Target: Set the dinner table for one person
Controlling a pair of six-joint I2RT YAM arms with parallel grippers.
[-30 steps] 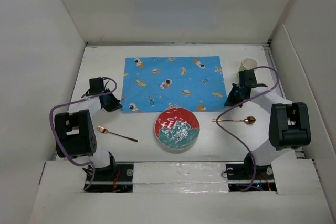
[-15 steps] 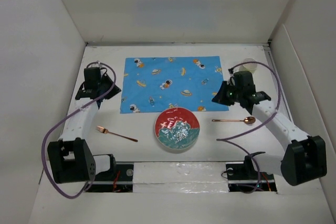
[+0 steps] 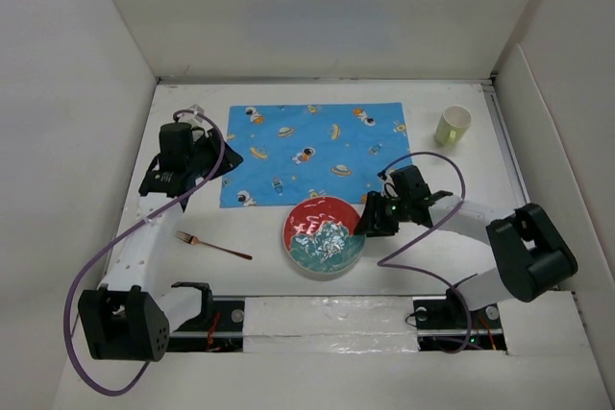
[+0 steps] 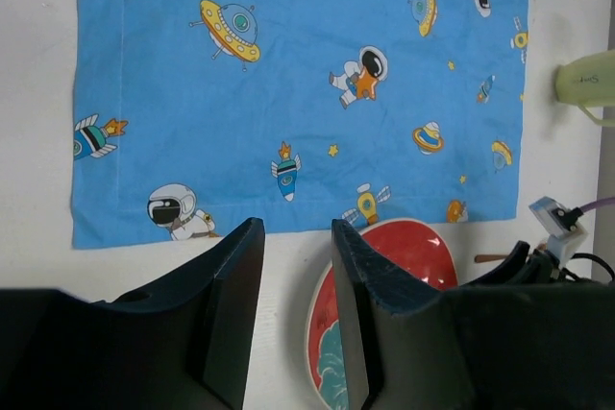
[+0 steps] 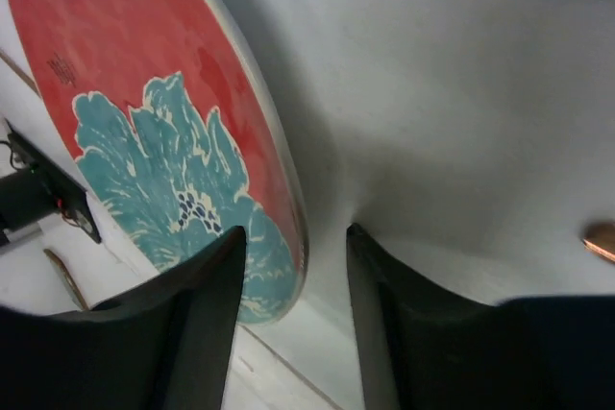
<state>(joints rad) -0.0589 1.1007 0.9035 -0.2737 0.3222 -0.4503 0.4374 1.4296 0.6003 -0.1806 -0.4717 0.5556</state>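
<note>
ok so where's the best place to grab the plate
Grip the plate by its right rim, coming in low from the right. It lies flat on the dinner table, so probably only the raised edge gives fingers a hold, one above and one beneath. The right gripper straddles that edge now, open.

Left arm: reaches far forward, bent sharply at the elbow.
Left gripper: jaws narrowly parted.
Right arm: bent inward toward centre.
Right gripper: low, jaws parted.
</note>
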